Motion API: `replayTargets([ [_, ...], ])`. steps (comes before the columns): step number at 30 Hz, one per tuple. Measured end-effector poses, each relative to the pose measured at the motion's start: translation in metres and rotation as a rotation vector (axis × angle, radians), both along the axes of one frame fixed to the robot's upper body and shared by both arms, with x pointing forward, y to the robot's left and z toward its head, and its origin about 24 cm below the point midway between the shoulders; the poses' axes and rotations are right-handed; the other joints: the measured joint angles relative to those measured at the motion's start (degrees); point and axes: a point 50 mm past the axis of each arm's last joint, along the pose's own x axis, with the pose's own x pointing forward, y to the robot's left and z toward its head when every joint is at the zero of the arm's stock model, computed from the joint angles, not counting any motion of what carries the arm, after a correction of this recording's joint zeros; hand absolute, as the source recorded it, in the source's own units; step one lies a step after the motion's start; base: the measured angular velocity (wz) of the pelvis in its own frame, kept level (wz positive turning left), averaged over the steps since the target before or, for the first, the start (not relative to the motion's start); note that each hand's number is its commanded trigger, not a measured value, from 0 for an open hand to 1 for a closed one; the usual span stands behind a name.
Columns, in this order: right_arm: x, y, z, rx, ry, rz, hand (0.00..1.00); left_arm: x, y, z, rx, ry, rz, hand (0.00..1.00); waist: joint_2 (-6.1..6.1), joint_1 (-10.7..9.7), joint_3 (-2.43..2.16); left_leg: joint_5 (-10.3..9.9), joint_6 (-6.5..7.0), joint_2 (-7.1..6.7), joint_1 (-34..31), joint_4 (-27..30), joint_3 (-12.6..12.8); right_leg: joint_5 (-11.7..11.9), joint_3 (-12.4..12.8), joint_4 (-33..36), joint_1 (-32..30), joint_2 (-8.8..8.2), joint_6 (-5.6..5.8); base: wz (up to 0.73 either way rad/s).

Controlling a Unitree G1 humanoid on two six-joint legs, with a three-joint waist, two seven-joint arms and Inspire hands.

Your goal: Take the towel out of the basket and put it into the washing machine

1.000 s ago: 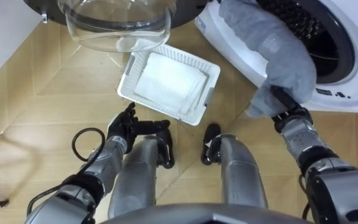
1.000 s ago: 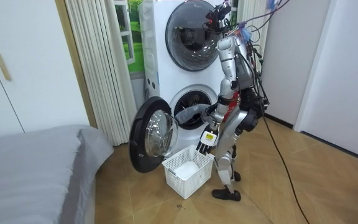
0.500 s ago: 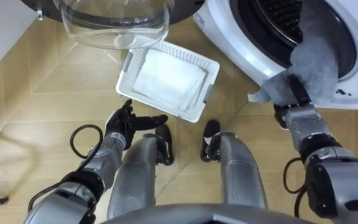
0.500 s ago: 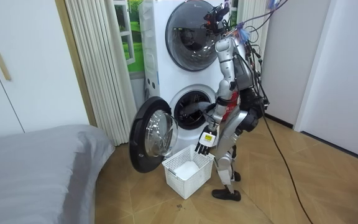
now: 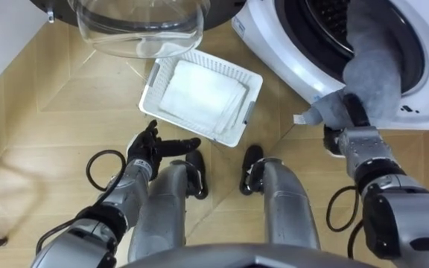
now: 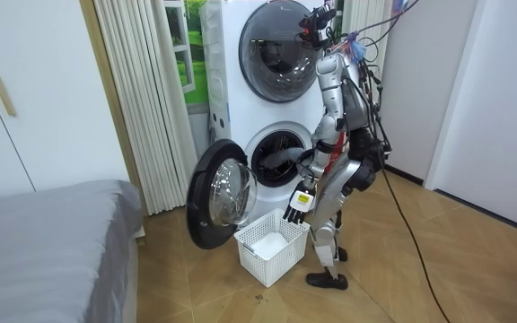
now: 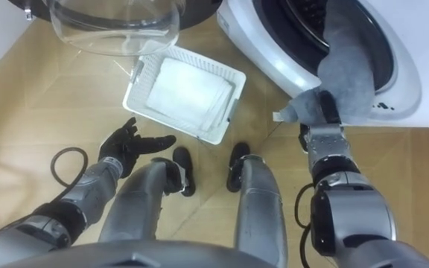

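The right hand (image 5: 356, 132) is up at the lower lip of the washing machine (image 5: 289, 59), clenched on the grey towel (image 5: 371, 67). One dark finger lies over the cloth and the rest is buried under it, so the pinch looks firm, though the cover makes that hard to confirm. The towel runs from the hand up into the dark drum opening (image 5: 326, 22). Its lower fold and a corner carrying a small white label hang outside over the rim, just beside the wrist.

A second ago the towel sat as a broad heap across the lip, with the hand farther from the opening. Now the hand has moved in toward the rim and most of the cloth has gone into the mouth. The task looks largely done. What remains, in my judgement, is to push the trailing fold past the lip and let go, or that corner may slide back out.

The left hand (image 5: 151, 147) hangs idle by the left thigh with its fingers loosely spread, holding nothing.

Between the feet and the machine a white basket (image 5: 149, 89) stands on the wooden floor (image 5: 43, 149), with a folded white cloth (image 5: 199, 93) lying in it. The glass door (image 5: 140, 26) is swung wide open above the basket.

In the room view the robot stands close before the lower of two stacked machines, slightly bent toward it. A pleated curtain (image 6: 137, 99) hangs on the room view's left of them, and a grey bed (image 6: 43, 233) sits farther left.
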Motion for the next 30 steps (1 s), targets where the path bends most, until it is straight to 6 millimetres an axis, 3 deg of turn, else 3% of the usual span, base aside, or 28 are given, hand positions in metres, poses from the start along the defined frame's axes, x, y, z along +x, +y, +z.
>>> replayTargets([
  [6,0.003,-0.004,0.003,-0.017,-0.035,0.014,1.00,0.000,0.000,0.001,0.011,-0.009,-0.035,0.00,-0.08,0.0,0.03,0.1,0.16,-0.21,0.0,0.0,0.3,0.0,0.1,0.3,-0.3,-0.29,0.06,0.00],
  [9,0.007,-0.012,0.008,-0.025,-0.056,0.035,0.93,0.002,0.003,0.002,0.010,-0.019,-0.053,0.00,-0.91,0.0,0.01,0.2,0.28,-0.85,0.3,-0.2,0.4,-0.5,0.9,1.4,-0.7,-0.73,0.35,0.01],
  [10,0.009,-0.014,0.011,-0.025,-0.071,0.050,1.00,0.002,0.005,0.003,0.015,-0.026,-0.052,0.00,-1.26,0.0,0.01,0.2,0.29,-0.89,0.3,-0.2,0.5,-0.5,1.1,1.5,-0.8,-0.72,0.36,-0.04],
  [11,0.014,-0.015,0.015,-0.019,-0.085,0.064,1.00,0.004,0.009,0.006,0.028,-0.041,-0.060,0.00,-1.97,0.0,-0.01,0.2,0.34,-0.97,0.1,-0.2,0.7,-0.5,1.3,1.9,-1.3,-0.89,0.36,-0.05],
  [12,0.018,-0.016,0.019,-0.010,-0.097,0.066,0.89,0.004,0.011,0.006,0.039,-0.043,-0.066,0.00,-2.36,0.0,0.03,0.2,0.40,-0.97,0.1,-0.2,0.9,-0.5,1.4,2.0,-1.5,-0.97,0.36,-0.07],
  [13,0.026,-0.017,0.027,0.010,-0.126,0.070,0.53,0.002,0.015,0.006,0.058,-0.040,-0.071,0.00,-2.87,0.0,0.02,0.3,0.52,-0.86,0.0,-0.1,1.2,-0.4,1.5,2.1,-1.7,-0.98,0.29,-0.06],
  [14,0.036,-0.018,0.038,0.021,-0.164,0.068,0.09,0.002,0.018,0.006,0.069,-0.043,-0.070,0.00,-3.21,-0.3,0.04,0.3,0.65,-0.85,-0.1,-0.1,1.4,-0.3,1.5,2.0,-1.7,-1.07,0.31,-0.03],
  [15,0.042,-0.020,0.044,0.020,-0.186,0.070,0.00,0.002,0.019,0.006,0.071,-0.043,-0.067,0.00,-3.32,-0.4,0.05,0.4,0.73,-0.88,-0.1,-0.1,1.4,-0.2,1.5,2.0,-1.7,-1.11,0.40,0.00],
  [18,0.065,-0.033,0.077,0.011,-0.318,0.058,0.00,-0.001,0.027,0.005,0.094,-0.037,-0.056,0.00,-4.23,-1.3,0.04,0.4,1.04,-1.06,-0.2,0.0,1.5,-0.2,1.2,1.9,-1.5,-1.03,0.67,0.09],
  [25,0.066,-0.038,0.080,0.041,-0.369,0.021,0.00,-0.005,0.032,0.002,0.100,0.003,-0.046,0.00,-4.54,-2.5,0.06,-0.2,1.99,-1.00,-1.5,1.5,1.9,-0.5,0.9,2.4,-2.3,-1.58,1.35,0.04],
  [30,0.064,-0.042,0.079,0.073,-0.409,-0.019,0.00,-0.005,0.033,0.002,0.087,0.006,-0.051,0.00,-4.49,-2.9,0.07,-0.6,2.72,-1.88,-1.5,1.8,1.9,-1.4,1.4,3.9,-2.4,-2.47,2.39,0.09],
])
